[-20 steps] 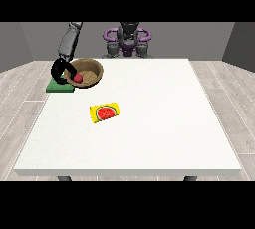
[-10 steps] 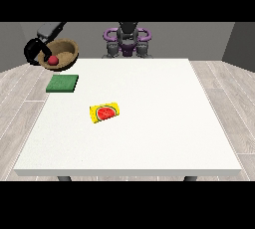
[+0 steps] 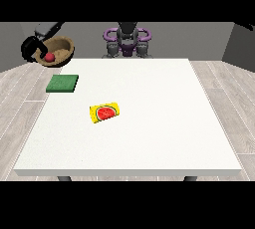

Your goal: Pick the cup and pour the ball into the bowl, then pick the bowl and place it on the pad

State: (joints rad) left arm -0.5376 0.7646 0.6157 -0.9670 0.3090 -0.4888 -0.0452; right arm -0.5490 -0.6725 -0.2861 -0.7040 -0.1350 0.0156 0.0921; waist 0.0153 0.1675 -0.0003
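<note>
A wooden bowl [image 3: 59, 50] with a red ball [image 3: 50, 57] inside hangs in the air beyond the table's far left corner, clear of the tabletop. The black hand at the view's left [image 3: 30, 49] is curled round the bowl's left rim. The green pad [image 3: 63, 83] lies flat on the table near its left edge, below and to the right of the bowl, with nothing on it. A yellow cup with a watermelon print [image 3: 104, 112] lies on its side near the table's middle. A dark bit of the other hand shows at the view's top right corner.
The robot's torso [image 3: 127, 39] stands behind the far edge of the white table [image 3: 164, 123]. Wooden floor surrounds the table on all sides.
One second ago the bowl was in the hand just right of the green pad; it has since been lifted up and to the left, past the table's edge.
</note>
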